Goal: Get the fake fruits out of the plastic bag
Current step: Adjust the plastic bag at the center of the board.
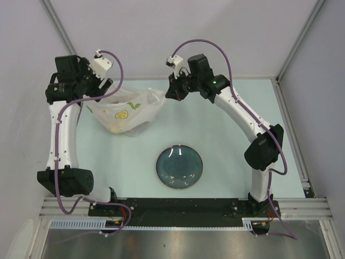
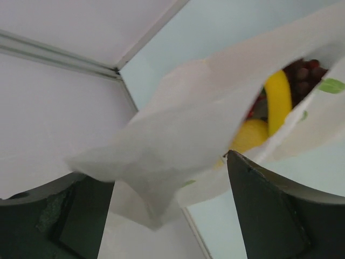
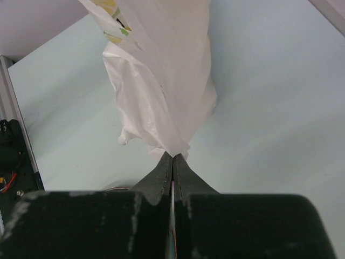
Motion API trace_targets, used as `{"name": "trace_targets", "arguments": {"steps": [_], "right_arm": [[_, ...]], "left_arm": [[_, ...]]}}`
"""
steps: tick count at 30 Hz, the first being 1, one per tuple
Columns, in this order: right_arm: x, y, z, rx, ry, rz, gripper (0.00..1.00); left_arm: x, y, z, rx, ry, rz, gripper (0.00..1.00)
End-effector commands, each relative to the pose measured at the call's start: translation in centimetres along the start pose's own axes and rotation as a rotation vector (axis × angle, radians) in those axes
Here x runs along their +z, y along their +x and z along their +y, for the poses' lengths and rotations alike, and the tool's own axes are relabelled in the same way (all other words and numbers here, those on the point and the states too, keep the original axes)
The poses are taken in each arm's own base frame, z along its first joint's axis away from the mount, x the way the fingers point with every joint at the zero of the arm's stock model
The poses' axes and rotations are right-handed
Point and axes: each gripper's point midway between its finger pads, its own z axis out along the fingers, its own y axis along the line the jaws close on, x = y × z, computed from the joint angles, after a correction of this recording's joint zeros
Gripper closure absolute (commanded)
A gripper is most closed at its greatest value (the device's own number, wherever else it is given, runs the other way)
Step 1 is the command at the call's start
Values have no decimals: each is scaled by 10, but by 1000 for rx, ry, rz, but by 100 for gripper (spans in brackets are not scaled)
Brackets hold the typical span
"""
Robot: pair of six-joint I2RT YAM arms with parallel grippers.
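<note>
Plastic bag point(image 1: 127, 111): translucent white, crinkled, with small green and yellow marks, lying at the far left of the tabletop point(image 1: 232, 124), its right edge drawn out to a point. Seen through its open mouth, all inside: yellow banana point(image 2: 278, 100), round yellow fruit point(image 2: 250, 135), dark grape bunch point(image 2: 304, 70).
</note>
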Motion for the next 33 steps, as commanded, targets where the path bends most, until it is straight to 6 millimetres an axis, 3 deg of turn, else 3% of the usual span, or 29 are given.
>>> {"name": "trace_targets", "arguments": {"steps": [1,2,6,8,10,11,12,13,15,16,18,20,21,22,23,25,26,28,29,31,33], "right_arm": [[-25,-28,12,-71,26,-73,100],[-25,-25,10,-70,32,-67,100],[-23,-22,7,-64,42,-60,100],[-21,-21,2,-50,53,-60,100],[-21,-20,-4,-39,64,-61,100],[-23,-19,-16,-13,95,-63,100],[-26,-21,-22,-3,111,-70,100],[-29,-21,-32,20,133,-74,100],[-41,-24,-64,85,217,-96,100],[-45,-26,-73,100,240,-104,100],[-56,-28,-99,120,298,-121,100],[-62,-34,-118,115,354,-145,100],[-62,-28,-135,128,384,-138,100],[-66,-35,-143,122,402,-158,100],[-67,-36,-151,124,423,-163,100],[-67,-34,-174,133,463,-169,100],[-73,-48,-179,112,483,-202,100],[-78,-49,-205,121,543,-218,100],[-89,-65,-211,106,566,-261,100],[-107,-71,-241,111,641,-303,100],[-130,-92,-256,82,702,-379,100]], "left_arm": [[-17,-23,54,53,-259,-53,15],[-18,-23,57,60,-275,-55,17],[-12,-27,57,60,-269,-81,44],[-9,-30,51,46,-232,-89,53],[-6,-37,43,46,-190,-109,68],[-4,-35,32,41,-145,-98,88],[0,-38,22,42,-97,-105,99],[1,-54,-2,57,7,-168,100],[2,-55,-43,58,180,-174,99],[2,-77,-79,103,282,-218,100],[9,-95,-120,117,387,-237,100],[17,-112,-140,55,450,-278,100],[23,-127,-144,47,456,-321,100],[41,-134,-145,20,465,-320,100],[47,-144,-145,-27,477,-331,100],[71,-169,-133,-77,465,-359,100],[78,-177,-131,-116,469,-361,100],[87,-207,-117,-158,457,-421,100],[87,-217,-112,-170,449,-449,100],[80,-248,-97,-190,419,-553,100],[87,-260,-98,-201,428,-604,100]]}}
